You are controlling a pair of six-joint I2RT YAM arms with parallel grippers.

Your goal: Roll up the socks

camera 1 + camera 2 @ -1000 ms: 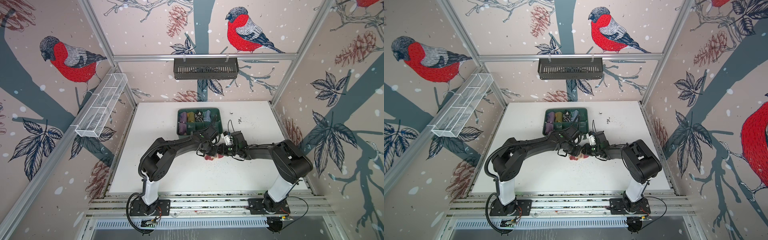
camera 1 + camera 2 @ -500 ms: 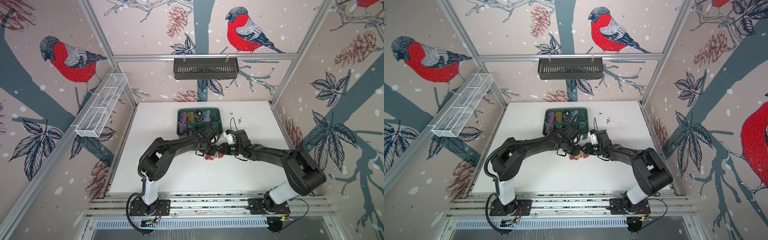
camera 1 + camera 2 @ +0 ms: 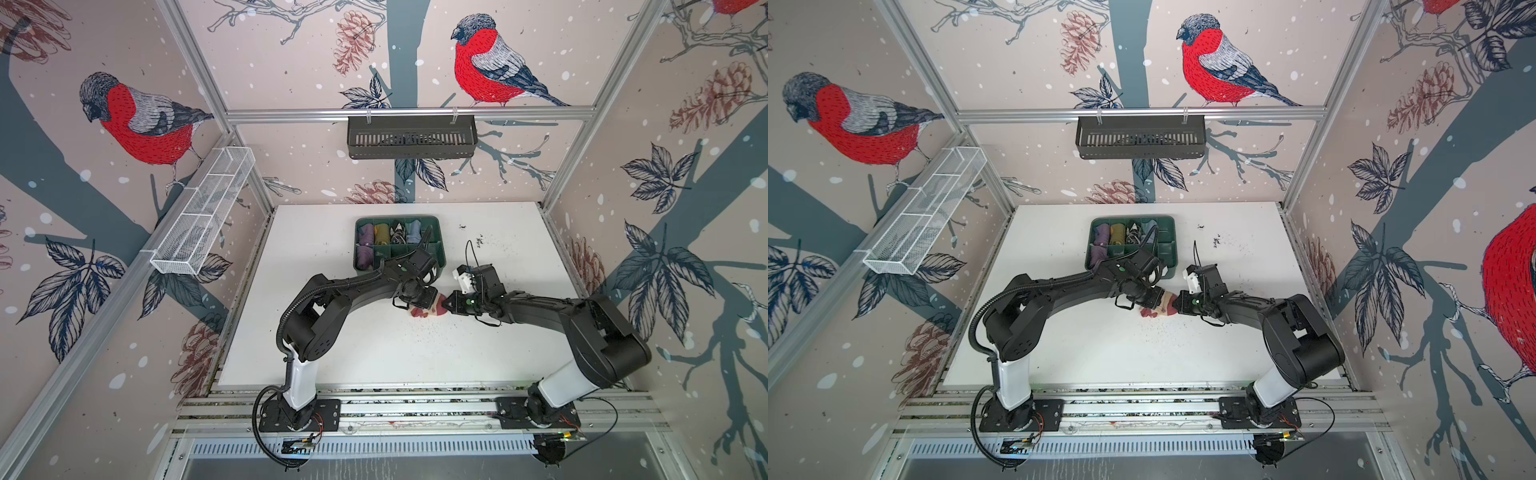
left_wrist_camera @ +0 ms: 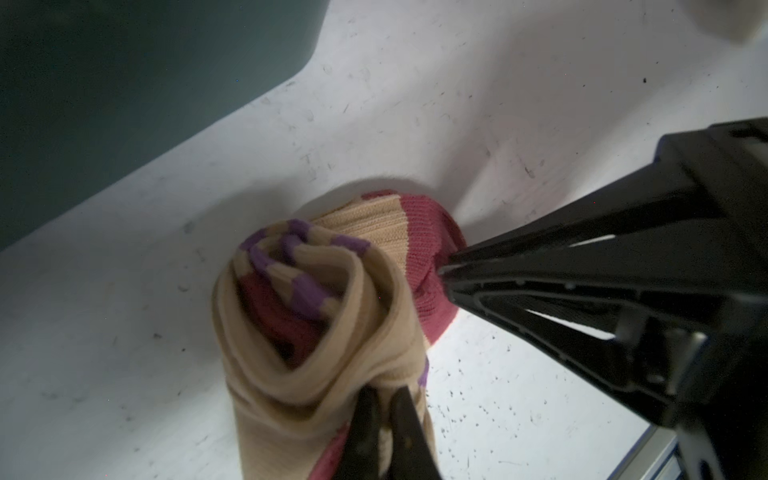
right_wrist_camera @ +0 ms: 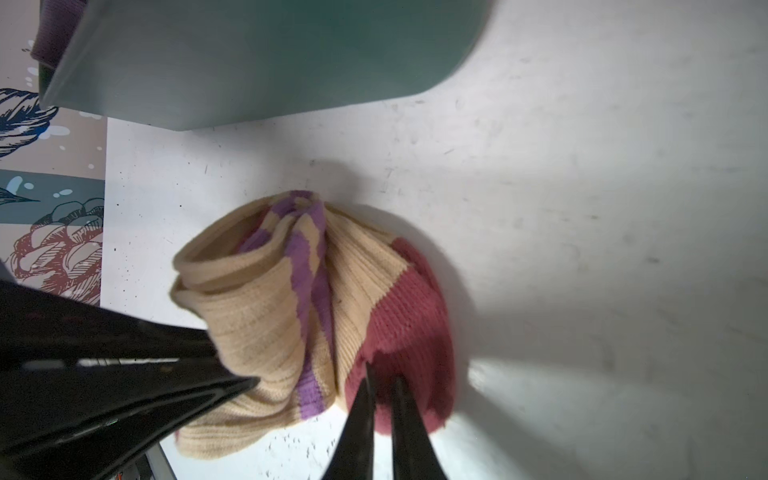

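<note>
Since a second ago your right arm has swung its big black joint out toward the right wall and the front rail, while the right gripper has moved a few centimetres to the right, away from the left one. You now have its two fingers drawn close together, pinching the dark red toe of the half-rolled ribbed tan sock with purple stripes. Your left gripper is likewise closed. It nips a fold of tan fabric at the other end of the sock, where the knit curls into a loose spiral with dark red showing inside. In both top views the sock lies on the white tabletop, about mid-table, between the two gripper tips. It sits just in front of the dark green divided plastic tray and apart from it. That tray holds rolled bundles in purple, olive, black-and-white and light blue. Fine black specks dot the table beside the sock.
</note>
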